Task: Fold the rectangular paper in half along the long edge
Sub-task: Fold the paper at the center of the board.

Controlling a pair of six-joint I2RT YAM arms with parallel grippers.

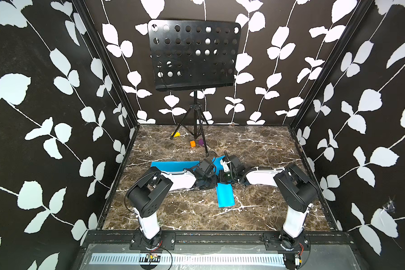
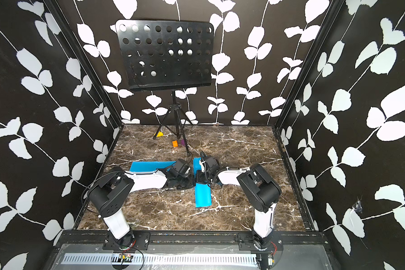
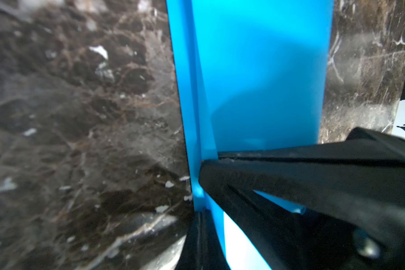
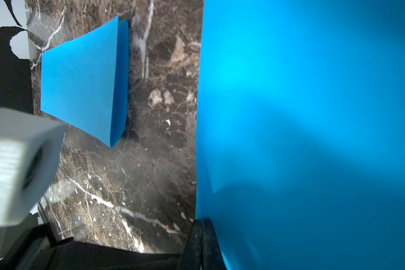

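Note:
A blue rectangular paper [image 1: 225, 195] lies lengthwise, front to back, in the middle of the marble table [image 1: 267, 210], and both top views show it [image 2: 202, 195]. Both arms reach inward and meet over its far half. My left gripper [image 1: 212, 182] is shut, with its tips [image 3: 200, 224] at the paper's long doubled edge [image 3: 185, 93]. My right gripper [image 1: 221, 178] is shut too, its tips [image 4: 201, 231] at the edge of the sheet [image 4: 313, 117]. Its fingers [image 3: 290, 173] lie across the paper. I see no paper between either pair of jaws.
A second blue paper [image 1: 173, 164], folded double [image 4: 80, 81], lies behind my left arm. A black music stand [image 1: 194, 53] stands at the back on a tripod [image 1: 195, 126]. Yellow [image 1: 176, 134], orange [image 1: 192, 144] and purple [image 1: 200, 141] small pieces lie by its legs.

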